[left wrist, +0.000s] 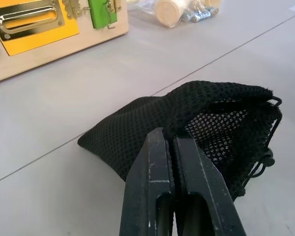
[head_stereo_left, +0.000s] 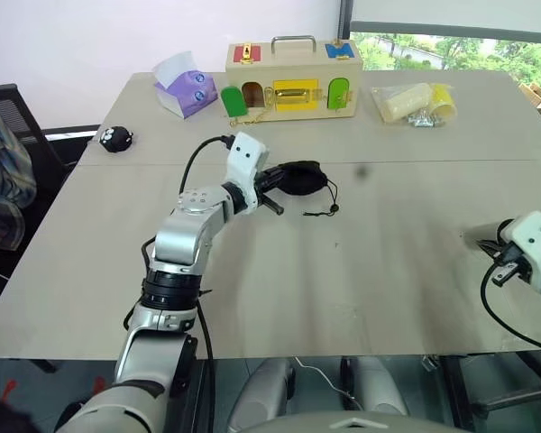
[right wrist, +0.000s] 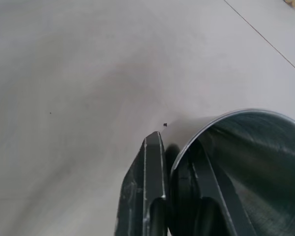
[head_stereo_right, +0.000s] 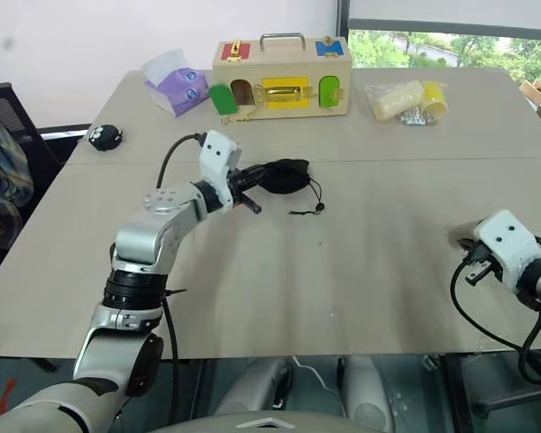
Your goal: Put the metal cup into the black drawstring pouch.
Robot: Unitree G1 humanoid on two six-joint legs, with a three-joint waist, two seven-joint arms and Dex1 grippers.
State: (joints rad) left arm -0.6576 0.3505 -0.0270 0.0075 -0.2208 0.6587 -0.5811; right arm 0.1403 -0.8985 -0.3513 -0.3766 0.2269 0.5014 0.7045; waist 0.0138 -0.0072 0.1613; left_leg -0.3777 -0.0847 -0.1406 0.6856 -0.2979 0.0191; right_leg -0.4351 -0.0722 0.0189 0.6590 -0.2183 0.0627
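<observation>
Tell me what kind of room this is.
Probably an office or lab set up for robot trials: a wide grey table, a window with trees outside, and practice items such as a latch box and a tissue pack.

Left arm is stretched forward and inward, elbow bent, its white wrist turned toward the middle. The left tool (left wrist: pixel 173 147) has both black fingers pressed together, pinching the edge of the black drawstring pouch (left wrist: pixel 187 123). Over on the right, the arm is swung out wide and low. The right tool (right wrist: pixel 179 157) is clamped on the rim of the metal cup (right wrist: pixel 246 162), one finger (right wrist: pixel 152 182) outside the wall, the other inside.
</observation>
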